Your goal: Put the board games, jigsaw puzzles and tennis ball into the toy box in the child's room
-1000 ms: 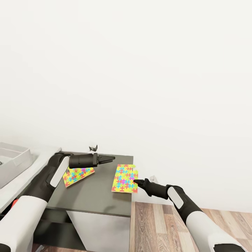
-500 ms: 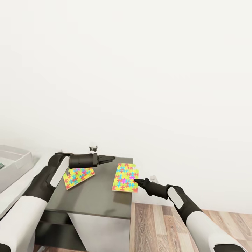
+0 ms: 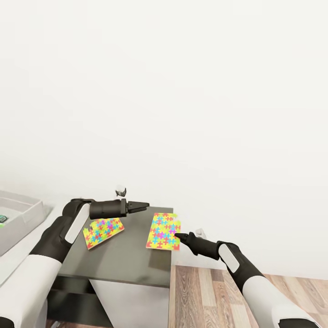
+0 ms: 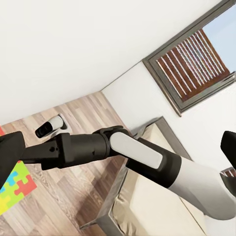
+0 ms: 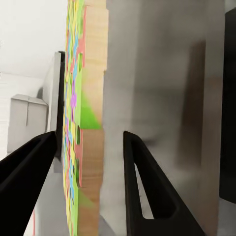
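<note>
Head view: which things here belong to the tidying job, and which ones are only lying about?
Belong to the job:
- jigsaw puzzle, at the right tool, whose fingers straddle its edge
- second jigsaw puzzle, below the left tool
- toy box
- dark cabinet top under both puzzles

Only lying about:
- small white object by the wall
- wood floor

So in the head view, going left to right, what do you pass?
Toy box → left puzzle → left gripper → right puzzle → right gripper, its fingers astride that puzzle's edge.
</note>
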Robot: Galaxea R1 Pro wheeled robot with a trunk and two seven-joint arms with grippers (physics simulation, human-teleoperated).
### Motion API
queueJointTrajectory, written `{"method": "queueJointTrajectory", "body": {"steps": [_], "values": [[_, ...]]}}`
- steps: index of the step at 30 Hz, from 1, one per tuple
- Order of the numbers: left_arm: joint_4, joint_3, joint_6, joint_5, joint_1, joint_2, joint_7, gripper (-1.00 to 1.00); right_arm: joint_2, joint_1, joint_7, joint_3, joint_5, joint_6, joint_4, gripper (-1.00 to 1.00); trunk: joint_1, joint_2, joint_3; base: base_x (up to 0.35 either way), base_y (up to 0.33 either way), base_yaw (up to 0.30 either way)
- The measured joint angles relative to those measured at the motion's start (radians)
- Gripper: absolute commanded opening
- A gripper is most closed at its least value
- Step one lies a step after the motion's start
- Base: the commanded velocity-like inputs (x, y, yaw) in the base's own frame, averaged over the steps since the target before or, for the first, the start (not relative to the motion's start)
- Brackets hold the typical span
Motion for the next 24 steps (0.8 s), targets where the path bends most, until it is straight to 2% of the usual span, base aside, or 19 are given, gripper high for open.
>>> {"method": "queueJointTrajectory", "body": {"steps": [8, 14, 19, 24], "values": [[-0.002, -0.003, 0.000, 0.000, 0.000, -0.001, 0.000, 1.00, 0.002, 0.000, 0.000, 0.002, 0.000, -0.001, 0.000, -1.00, -0.031, 0.056, 0.025, -0.002, 0.000, 0.000], [-0.003, -0.003, 0.000, 0.000, -0.001, -0.002, 0.000, 1.00, 0.003, 0.000, 0.000, 0.006, 0.001, -0.002, 0.000, -1.00, -0.053, 0.098, 0.044, -0.173, 0.000, 0.000], [-0.003, -0.002, 0.000, 0.001, -0.001, -0.002, 0.000, 1.00, 0.004, 0.000, -0.002, 0.006, 0.001, -0.003, 0.000, -1.00, -0.073, 0.133, 0.060, -0.042, 0.000, 0.000], [-0.003, -0.001, 0.000, 0.000, -0.001, -0.002, 0.000, 1.00, 0.004, 0.000, 0.000, 0.001, 0.000, -0.028, 0.001, -1.00, -0.092, 0.168, 0.075, -0.005, 0.000, 0.000]]}}
